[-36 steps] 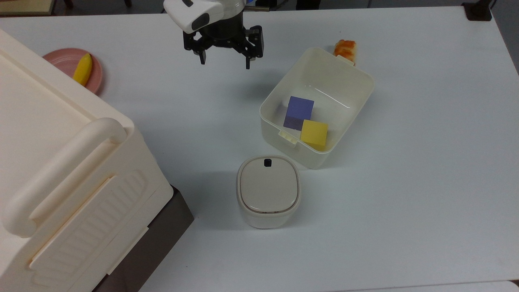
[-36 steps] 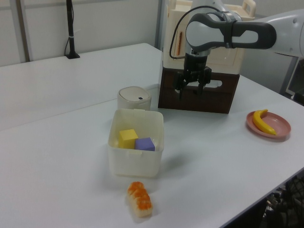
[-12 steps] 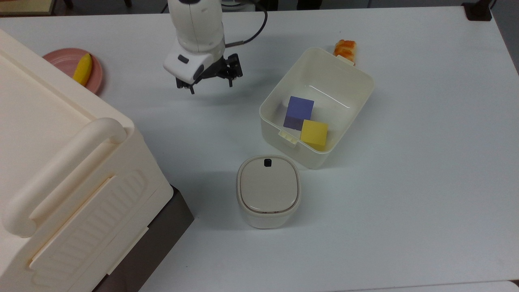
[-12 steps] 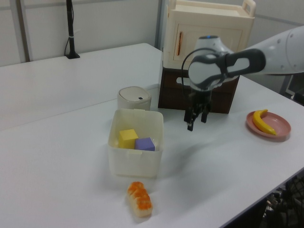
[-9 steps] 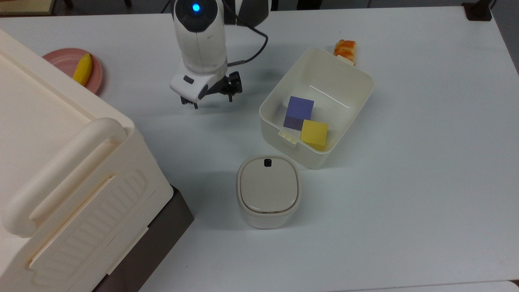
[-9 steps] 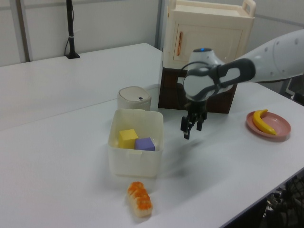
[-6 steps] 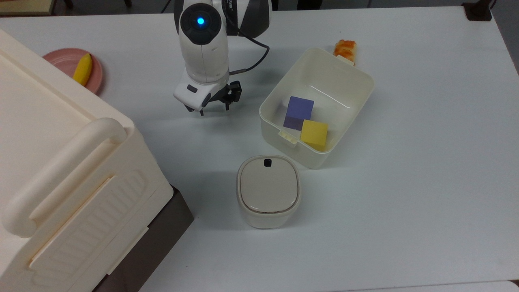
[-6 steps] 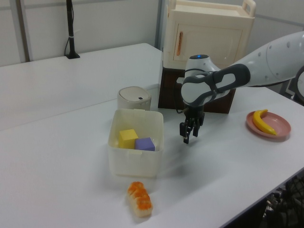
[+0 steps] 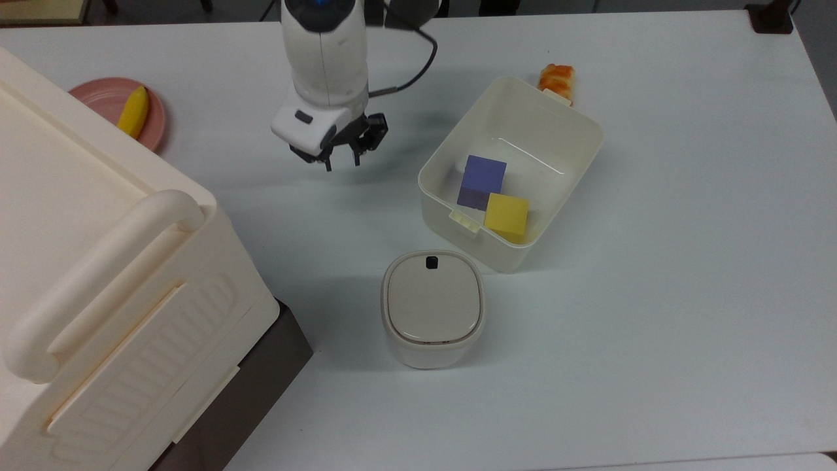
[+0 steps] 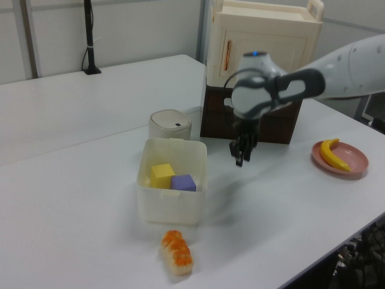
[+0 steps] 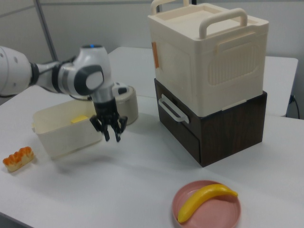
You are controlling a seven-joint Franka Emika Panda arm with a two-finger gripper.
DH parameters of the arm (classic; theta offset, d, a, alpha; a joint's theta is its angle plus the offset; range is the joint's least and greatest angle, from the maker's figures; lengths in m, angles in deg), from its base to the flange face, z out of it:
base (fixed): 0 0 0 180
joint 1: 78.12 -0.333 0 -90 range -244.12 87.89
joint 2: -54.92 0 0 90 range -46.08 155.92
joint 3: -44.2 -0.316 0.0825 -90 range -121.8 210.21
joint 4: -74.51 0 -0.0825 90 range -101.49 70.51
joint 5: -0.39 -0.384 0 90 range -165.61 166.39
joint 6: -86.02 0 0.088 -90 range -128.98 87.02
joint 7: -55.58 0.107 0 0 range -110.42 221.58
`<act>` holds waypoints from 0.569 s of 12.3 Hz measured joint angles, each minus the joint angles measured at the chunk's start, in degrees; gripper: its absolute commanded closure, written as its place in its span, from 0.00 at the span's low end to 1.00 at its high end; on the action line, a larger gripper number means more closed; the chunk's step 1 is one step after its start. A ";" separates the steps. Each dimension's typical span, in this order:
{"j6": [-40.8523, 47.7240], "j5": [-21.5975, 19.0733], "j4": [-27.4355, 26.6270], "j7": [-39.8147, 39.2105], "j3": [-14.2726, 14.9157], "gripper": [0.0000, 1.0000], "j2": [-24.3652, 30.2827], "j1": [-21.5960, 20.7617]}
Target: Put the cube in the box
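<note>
The box (image 9: 444,216) is a low cream-white tub right of centre in the top view. Inside it lie a purple cube (image 9: 482,180) and a yellow cube (image 9: 507,216), touching each other. The left view shows the same box (image 10: 171,208) with the yellow cube (image 10: 161,174) and the purple cube (image 10: 183,182). My gripper (image 9: 341,160) hangs above bare table on the top view's left of the box, pointing down, open, nothing between its fingers. In the right view the gripper (image 11: 111,137) hovers just in front of the box (image 11: 66,137).
A small rounded bin with a black-dotted lid (image 9: 433,307) stands near the box. A large cream crate (image 9: 98,275) on a dark drawer unit fills the top view's left. A pink plate (image 9: 98,95) carries a banana (image 9: 134,111). A sushi piece (image 9: 556,76) lies behind the box.
The arm swung down over the last seconds, with its wrist turning. In the last half second the gripper lifted slightly. Both cubes stayed put in the box.
</note>
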 measured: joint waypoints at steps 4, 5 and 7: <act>8.25 -3.75 10.14 6.49 -0.39 0.53 3.46 -5.05; 8.64 -4.12 12.09 11.34 -0.44 0.53 3.53 -8.33; 8.63 -4.52 13.40 19.24 -0.48 0.53 3.35 -14.12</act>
